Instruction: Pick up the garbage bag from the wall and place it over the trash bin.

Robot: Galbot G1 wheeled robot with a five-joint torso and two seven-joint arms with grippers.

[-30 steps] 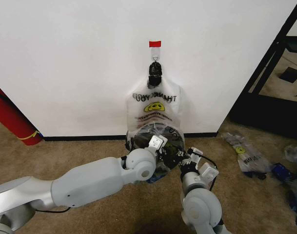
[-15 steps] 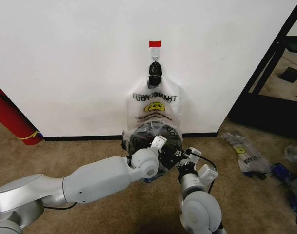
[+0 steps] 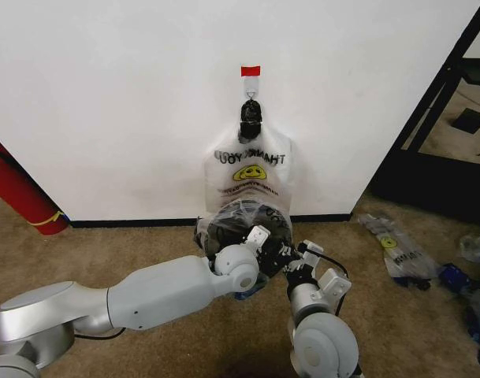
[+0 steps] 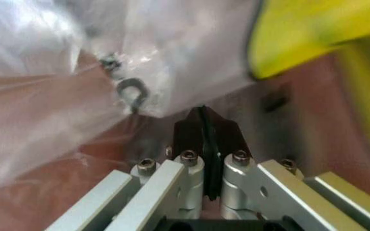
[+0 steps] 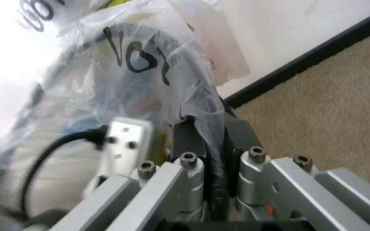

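The garbage bag (image 3: 241, 211) is crinkly see-through plastic draped over the black trash bin (image 3: 224, 233), which stands against the white wall (image 3: 113, 110) below the hook (image 3: 251, 110). My left gripper (image 3: 265, 250) is at the bin's near side, shut on the bag's film (image 4: 146, 72); the left wrist view shows its dark pads (image 4: 188, 134) pressed together on the plastic. My right gripper (image 3: 293, 260) is just to the right of it, and its fingers (image 5: 188, 139) are shut on a fold of the same bag (image 5: 140, 62). A bit of blue (image 3: 246, 294) shows under the left wrist.
A whitish "THANK YOU" smiley bag (image 3: 251, 169) hangs from the hook under a red tape strip (image 3: 250, 71). A red fire extinguisher (image 3: 15, 193) leans at the left. Flat clear bags (image 3: 397, 248) lie on the carpet at the right, near a black frame (image 3: 437, 102).
My left gripper has moved a little lower. The plastic now lies higher and farther over the bin's top.
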